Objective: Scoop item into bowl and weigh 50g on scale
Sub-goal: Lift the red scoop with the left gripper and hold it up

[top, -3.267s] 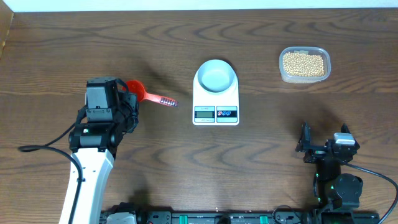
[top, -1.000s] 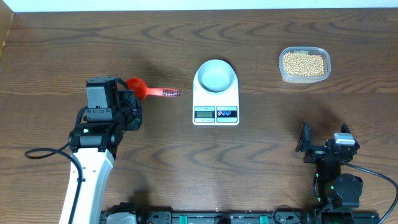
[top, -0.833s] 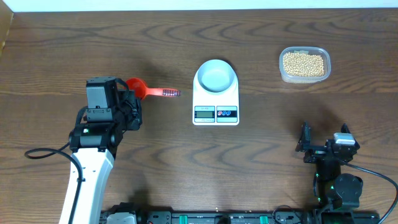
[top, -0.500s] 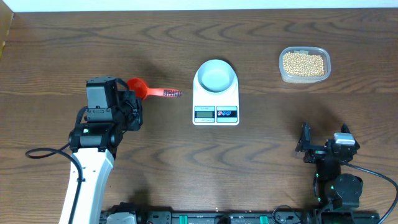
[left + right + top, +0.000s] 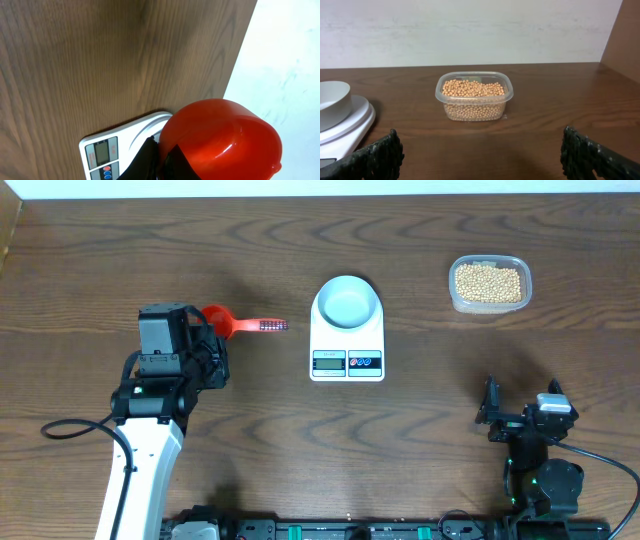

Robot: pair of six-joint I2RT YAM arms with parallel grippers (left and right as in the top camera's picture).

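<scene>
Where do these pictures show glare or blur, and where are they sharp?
Left wrist: the red scoop looms close, with a small white glare spot. Right wrist: the tub of beans is sharp, the fingertips dark. Overhead: even light, crisp.

We see the left arm as a long white smooth-shelled link topped by a black boxy wrist that carries a grey square camera block. A small green light glows at the joint, and a thin black cable runs out from the arm.

The right arm is a squat black body (we count a few tiny green lamps on it) with a pale grey-white block on top and a second black lead. The right gripper has matte black fingers with a coarse, knobbly surface.
</scene>
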